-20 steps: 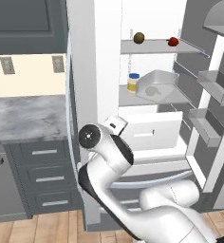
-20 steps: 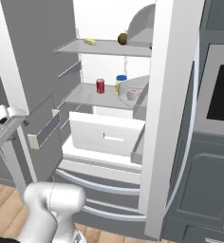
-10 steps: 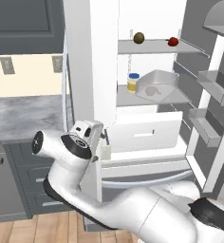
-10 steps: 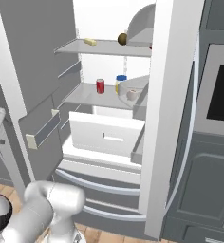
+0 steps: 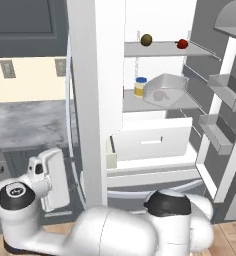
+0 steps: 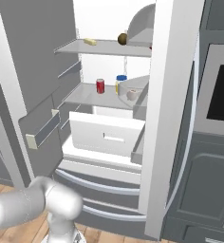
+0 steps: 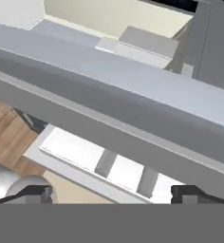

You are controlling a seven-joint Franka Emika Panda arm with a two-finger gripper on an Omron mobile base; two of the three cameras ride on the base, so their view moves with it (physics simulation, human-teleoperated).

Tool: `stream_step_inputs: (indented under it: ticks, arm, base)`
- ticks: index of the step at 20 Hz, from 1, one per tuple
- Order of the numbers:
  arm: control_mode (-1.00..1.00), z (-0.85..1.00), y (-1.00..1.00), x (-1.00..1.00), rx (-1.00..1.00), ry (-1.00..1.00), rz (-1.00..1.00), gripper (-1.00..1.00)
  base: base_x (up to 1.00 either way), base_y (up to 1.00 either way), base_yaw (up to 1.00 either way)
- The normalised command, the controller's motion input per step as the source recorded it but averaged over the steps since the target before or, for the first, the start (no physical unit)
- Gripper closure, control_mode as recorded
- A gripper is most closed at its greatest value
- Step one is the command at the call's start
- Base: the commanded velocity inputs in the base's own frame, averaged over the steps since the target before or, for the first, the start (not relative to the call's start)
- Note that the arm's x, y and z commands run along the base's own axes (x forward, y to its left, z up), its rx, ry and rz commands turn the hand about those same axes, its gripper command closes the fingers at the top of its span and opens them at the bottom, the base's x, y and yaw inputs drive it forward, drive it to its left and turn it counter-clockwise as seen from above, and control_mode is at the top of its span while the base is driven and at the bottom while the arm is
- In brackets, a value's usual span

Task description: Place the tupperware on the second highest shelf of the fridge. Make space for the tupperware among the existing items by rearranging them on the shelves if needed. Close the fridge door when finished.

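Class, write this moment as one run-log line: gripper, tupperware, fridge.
gripper: open, holding nothing | tupperware: on fridge shelf beside yellow jar | fridge: doors open

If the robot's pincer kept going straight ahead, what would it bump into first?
Most likely the grey fridge door that crosses right in front of the open pincer. How far off it is, I can't tell.

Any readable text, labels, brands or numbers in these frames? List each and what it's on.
None readable.
Red can on the second highest shelf: no legible marking, too small.
Yellow blue-lidded jar: no label visible.
Shallow white tupperware tub: plain.
Grey steel fridge door: no brand or sign visible.
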Motion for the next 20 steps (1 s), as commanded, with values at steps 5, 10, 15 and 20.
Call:
stream_step_inputs:
  ticks: [5,10,15,20]
  arm:
    - [-1.0,-0.45,0.79,0.18,-0.29,0.0,0.0,-1.0]
    - [-1.0,-0.56,0.16,0.24,-0.07,-0.09,0.0,-1.0]
    - [-1.0,-0.05,-0.03,0.57,0.01,0.1,0.05,-1.0]
    - [-1.0,-0.01,-0.17,0.67,0.0,0.29,0.17,-1.0]
  base:
    - [0.0,0.0,0.0]
    - [0.0,0.0,0.0]
    - [0.0,0.0,0.0]
    - [0.0,0.0,0.0]
